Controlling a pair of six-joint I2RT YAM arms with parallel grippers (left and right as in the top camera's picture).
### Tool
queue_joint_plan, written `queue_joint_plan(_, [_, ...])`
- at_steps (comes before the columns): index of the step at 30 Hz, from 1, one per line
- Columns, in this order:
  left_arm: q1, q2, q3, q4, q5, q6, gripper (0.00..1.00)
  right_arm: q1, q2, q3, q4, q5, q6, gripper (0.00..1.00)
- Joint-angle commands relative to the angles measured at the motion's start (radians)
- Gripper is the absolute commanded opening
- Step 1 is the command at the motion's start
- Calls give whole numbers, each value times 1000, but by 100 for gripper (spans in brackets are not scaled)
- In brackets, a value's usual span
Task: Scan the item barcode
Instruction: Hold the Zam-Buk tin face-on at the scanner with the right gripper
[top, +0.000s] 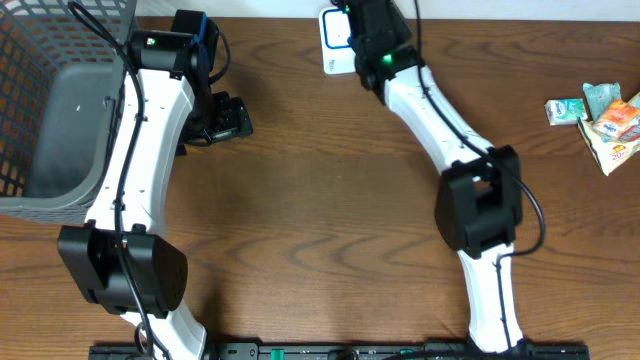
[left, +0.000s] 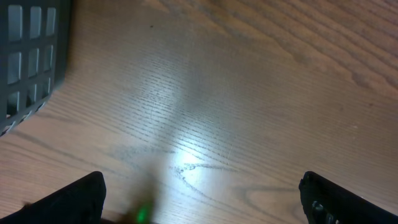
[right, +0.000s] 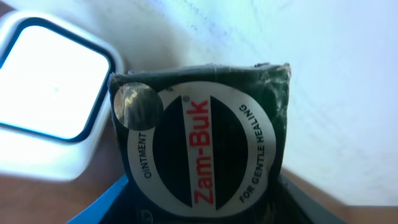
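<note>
Nearest to us, the left gripper hangs well above the bare wooden table. Its jaws are spread wide with nothing between them, and the grey basket is right beside that arm. Out on the right edge we've got a little pile of small packets, well apart from both arms. Further back, the right gripper is clamped on a dark green Zam-Buk box, round label facing the wrist camera. Just left of it, at the far edge by the white wall, sits the white scanner with its blue-rimmed window. The box is just beside it, but we can't tell if they touch.
</note>
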Motion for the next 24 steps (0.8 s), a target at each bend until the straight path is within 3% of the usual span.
queue_joint_plan(1, [0,-17,-2,-3,2,-6,98,20,80,1,154,126,-235,43])
queue_joint_plan(5, [0,-17,-2,-3,2,-6,98,37,149,2,358,158,-349,44])
queue_joint_plan(9, [0,-17,-2,-3,2,-6,97,60,182,1,419,150,-421,42])
queue_joint_plan(18, [0,-17,-2,-3,2,-6,98,96,185,2,483,136,-430,44])
queue_joint_plan(24, [0,-17,-2,-3,2,-6,98,88,161,2,398,177,-342,44])
